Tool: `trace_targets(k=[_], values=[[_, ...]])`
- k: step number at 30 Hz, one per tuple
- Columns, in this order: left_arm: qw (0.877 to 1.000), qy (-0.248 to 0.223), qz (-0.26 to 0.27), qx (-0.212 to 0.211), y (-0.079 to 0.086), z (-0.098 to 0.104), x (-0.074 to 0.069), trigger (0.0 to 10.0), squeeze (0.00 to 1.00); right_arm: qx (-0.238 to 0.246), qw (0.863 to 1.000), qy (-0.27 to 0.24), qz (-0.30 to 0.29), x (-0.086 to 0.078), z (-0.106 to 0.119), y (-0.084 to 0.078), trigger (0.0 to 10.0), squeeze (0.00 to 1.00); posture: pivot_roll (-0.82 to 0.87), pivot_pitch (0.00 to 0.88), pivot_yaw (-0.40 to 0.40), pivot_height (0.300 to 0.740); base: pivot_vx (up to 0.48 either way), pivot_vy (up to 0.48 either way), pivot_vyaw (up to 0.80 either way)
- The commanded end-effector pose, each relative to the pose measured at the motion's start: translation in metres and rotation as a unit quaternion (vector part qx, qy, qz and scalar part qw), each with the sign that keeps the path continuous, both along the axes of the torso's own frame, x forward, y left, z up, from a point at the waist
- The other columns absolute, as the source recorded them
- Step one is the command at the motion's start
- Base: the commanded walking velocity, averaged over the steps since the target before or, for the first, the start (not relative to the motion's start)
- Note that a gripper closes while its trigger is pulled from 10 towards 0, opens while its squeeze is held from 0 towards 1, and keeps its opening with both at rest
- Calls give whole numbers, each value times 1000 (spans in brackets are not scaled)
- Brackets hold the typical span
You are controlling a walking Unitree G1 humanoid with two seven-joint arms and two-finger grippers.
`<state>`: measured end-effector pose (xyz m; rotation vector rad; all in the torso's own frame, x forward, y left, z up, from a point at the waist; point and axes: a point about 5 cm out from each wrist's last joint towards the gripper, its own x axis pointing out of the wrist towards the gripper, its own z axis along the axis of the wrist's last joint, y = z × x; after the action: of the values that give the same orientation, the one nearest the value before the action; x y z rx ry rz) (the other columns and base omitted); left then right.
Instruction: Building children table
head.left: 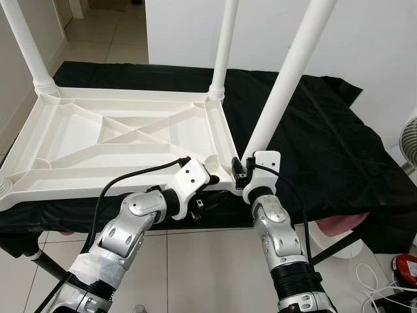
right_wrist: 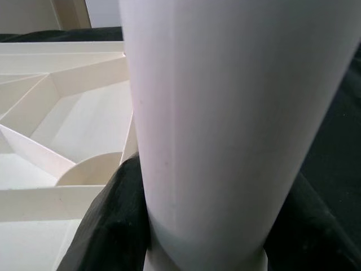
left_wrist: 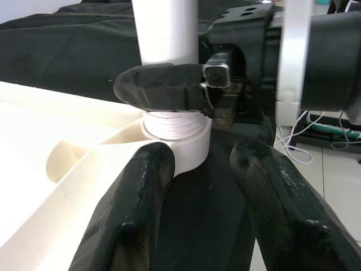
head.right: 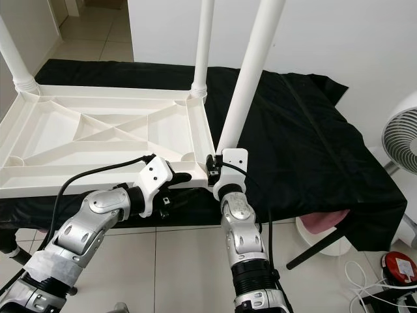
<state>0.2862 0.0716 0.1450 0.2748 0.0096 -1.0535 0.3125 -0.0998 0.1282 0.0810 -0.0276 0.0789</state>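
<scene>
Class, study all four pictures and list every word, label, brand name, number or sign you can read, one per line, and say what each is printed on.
None: no readable text on the white table top, its legs, the black cloth or either arm.
The red round thing on the floor bears a pale patch, too small to read.
The right pincer grips the near leg; it carries no lettering.

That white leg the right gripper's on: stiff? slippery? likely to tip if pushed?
The leg looks like a rigid, smooth plastic tube, so probably stiff but slick under the right gripper. It leans in the corner socket of the upturned tabletop, so it is perhaps not fully seated and may wobble if pushed.
</scene>
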Motion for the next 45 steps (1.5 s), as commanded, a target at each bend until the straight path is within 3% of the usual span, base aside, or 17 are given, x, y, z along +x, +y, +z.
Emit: trace_targets(k=[1,2,6,8,12,15,16,17,18,23,28,39,40,41,45], values=[[1000,0,-9,1,-1,0,-3,10000,0,5,1000,16,-11,-2,-6,-4,10000,0,20,2,-94,740,0,0,0],[1000,0,-9,1,-1,0,-3,10000,0,7,1000,11,-9,-2,-4,-5,10000,1000,20,0,-94,740,0,0,0],[1000,-1,-10,3,-1,-1,-3,10000,0,6,1000,4,-4,-1,0,-7,10000,1000,21,0,-92,740,0,0,0],[1000,-1,-10,3,-1,0,-2,10000,0,5,1000,-5,25,1,2,-9,10000,1000,21,0,-91,740,0,0,0],[1000,-3,-13,2,-1,1,-2,10000,0,-40,991,-18,125,5,2,-12,10000,1000,20,0,-94,740,0,0,0],[1000,-3,-14,2,-1,2,-2,10000,0,-42,989,-17,140,6,1,-14,10000,1000,20,0,-94,740,0,0,0],[1000,-3,-14,1,-2,2,-1,10000,0,-44,987,-19,156,8,2,-15,10000,929,20,0,-92,740,0,0,0],[1000,-3,-14,1,-2,2,-1,10000,0,-44,987,-19,156,8,2,-15,10000,929,20,0,-92,740,0,0,0],[1000,-3,-14,2,-2,1,-1,10000,0,-54,983,-28,174,10,3,-15,10000,0,22,0,-89,740,0,0,0],[1000,-4,-14,6,-1,2,0,10000,0,-89,967,-38,235,21,5,-20,10000,0,24,0,-80,740,0,0,0],[1000,-6,-13,7,0,3,0,10000,0,-77,955,-39,284,28,7,-22,10000,0,32,0,-79,740,0,0,0],[1000,-3,-17,8,0,3,-2,10000,0,-92,937,-20,336,36,2,-26,9843,0,41,0,-80,740,0,0,0],[1000,-3,-18,8,0,3,-2,10000,0,-92,935,-16,342,36,0,-27,2000,0,44,0,-82,740,0,0,0],[1000,-3,-18,9,0,3,-2,10000,0,-90,933,-12,348,35,-2,-28,0,0,45,0,-83,740,0,0,0],[1000,-2,-17,8,1,3,-3,10000,0,-91,929,-10,357,34,-5,-30,0,0,43,0,-82,740,0,0,0]])
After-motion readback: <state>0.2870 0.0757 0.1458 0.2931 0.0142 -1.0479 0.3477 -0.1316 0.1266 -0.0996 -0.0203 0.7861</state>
